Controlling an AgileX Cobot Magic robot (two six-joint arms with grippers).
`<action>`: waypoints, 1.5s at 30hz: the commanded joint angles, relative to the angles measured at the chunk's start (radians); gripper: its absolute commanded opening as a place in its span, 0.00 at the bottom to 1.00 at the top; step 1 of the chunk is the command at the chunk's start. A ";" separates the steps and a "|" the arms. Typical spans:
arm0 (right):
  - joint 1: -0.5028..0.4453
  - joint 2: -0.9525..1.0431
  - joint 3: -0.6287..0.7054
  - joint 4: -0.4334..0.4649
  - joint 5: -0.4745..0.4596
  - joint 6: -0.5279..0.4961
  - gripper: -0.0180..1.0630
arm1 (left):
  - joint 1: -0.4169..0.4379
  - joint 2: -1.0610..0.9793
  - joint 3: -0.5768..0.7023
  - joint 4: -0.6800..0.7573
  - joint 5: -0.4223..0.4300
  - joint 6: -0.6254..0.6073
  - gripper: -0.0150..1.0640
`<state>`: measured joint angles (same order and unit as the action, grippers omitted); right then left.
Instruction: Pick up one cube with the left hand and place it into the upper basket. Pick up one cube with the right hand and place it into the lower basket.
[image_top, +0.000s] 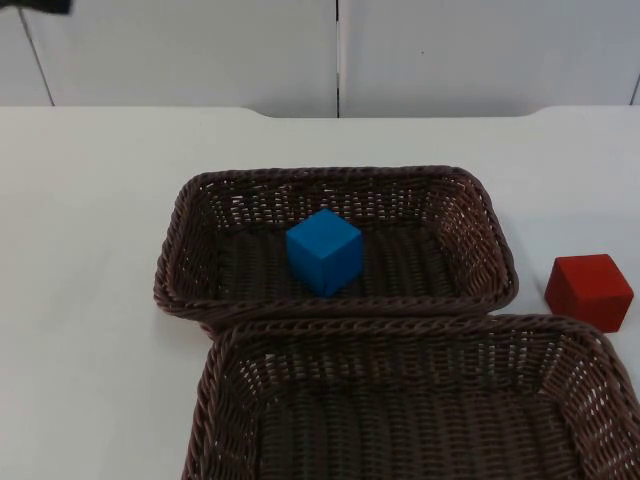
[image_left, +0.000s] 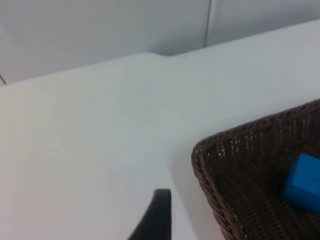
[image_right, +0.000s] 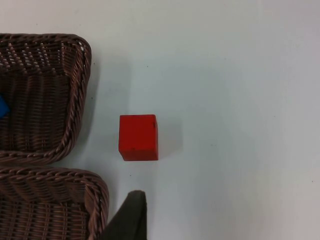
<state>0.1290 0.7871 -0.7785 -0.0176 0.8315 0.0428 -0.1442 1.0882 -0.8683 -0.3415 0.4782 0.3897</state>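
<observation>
A blue cube (image_top: 323, 250) lies inside the upper brown wicker basket (image_top: 330, 176). The lower basket (image_top: 400, 325) sits right in front of it, and its woven floor is bare. A red cube (image_top: 588, 290) stands on the white table just right of the two baskets. In the right wrist view my right gripper (image_right: 132, 202) hovers above the table a short way from the red cube (image_right: 138, 137), beside the lower basket's corner (image_right: 95, 182). My left gripper (image_left: 160, 202) hangs over bare table beside a corner of the upper basket (image_left: 210, 150), clear of the blue cube (image_left: 302, 182).
The grey partition wall (image_top: 440, 50) closes off the table's far edge. White table top (image_top: 80, 250) stretches left of the baskets. A wide stretch of table lies right of the red cube.
</observation>
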 joint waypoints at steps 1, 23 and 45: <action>-0.004 -0.001 -0.005 -0.006 -0.013 -0.009 0.99 | 0.005 -0.056 0.007 -0.014 0.020 -0.007 0.80; -0.004 -0.001 -0.005 -0.006 -0.013 -0.009 0.99 | 0.005 -0.356 0.136 -0.014 0.114 -0.075 0.80; -0.004 -0.001 -0.005 -0.004 -0.010 -0.009 0.99 | 0.005 -0.519 0.287 0.072 0.246 -0.138 0.80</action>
<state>0.1290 0.7871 -0.7785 -0.0176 0.8281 0.0428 -0.1427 0.5732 -0.5855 -0.2923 0.7149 0.2601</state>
